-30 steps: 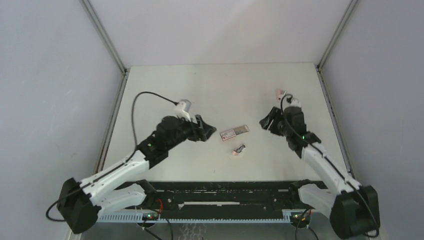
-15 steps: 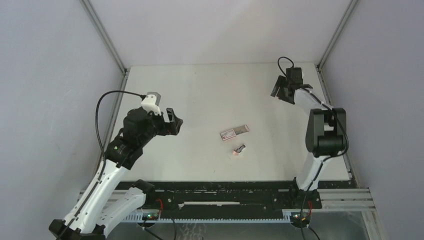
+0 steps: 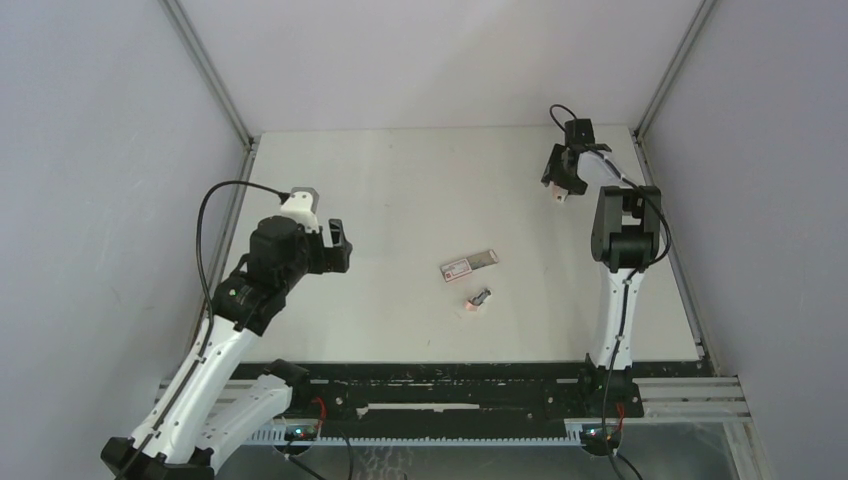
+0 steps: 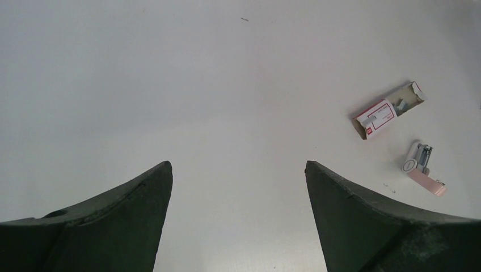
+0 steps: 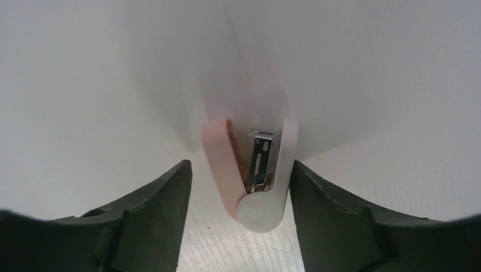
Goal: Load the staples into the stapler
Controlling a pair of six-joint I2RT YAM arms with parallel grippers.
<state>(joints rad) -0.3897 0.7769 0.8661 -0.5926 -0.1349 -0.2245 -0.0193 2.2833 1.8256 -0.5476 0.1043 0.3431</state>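
Note:
One pink-and-white mini stapler [image 5: 258, 212] lies hinged open on the table at the far right, its metal channel showing. My right gripper [image 5: 239, 164] straddles it, open, with a gap on the pink side and the other finger close to the white side. Seen from above, the right gripper [image 3: 562, 178] hangs over that stapler [image 3: 556, 195]. The staples' box [image 3: 462, 265] lies mid-table with its tray slid out and a grey bit, the staples [image 4: 403, 103], inside. A second stapler [image 3: 479, 298] lies just in front of it. My left gripper [image 3: 337, 245] hovers open and empty to the left.
In the left wrist view the box [image 4: 377, 116] and the second stapler [image 4: 422, 167] sit at the right, well off my fingers. The table's right edge and the enclosure post [image 3: 650, 160] stand close to the right arm.
The left arm pulled back left and rose away from the box. The right arm swung from mid-right out to the far-right stapler and now straddles it. Both grippers widened.

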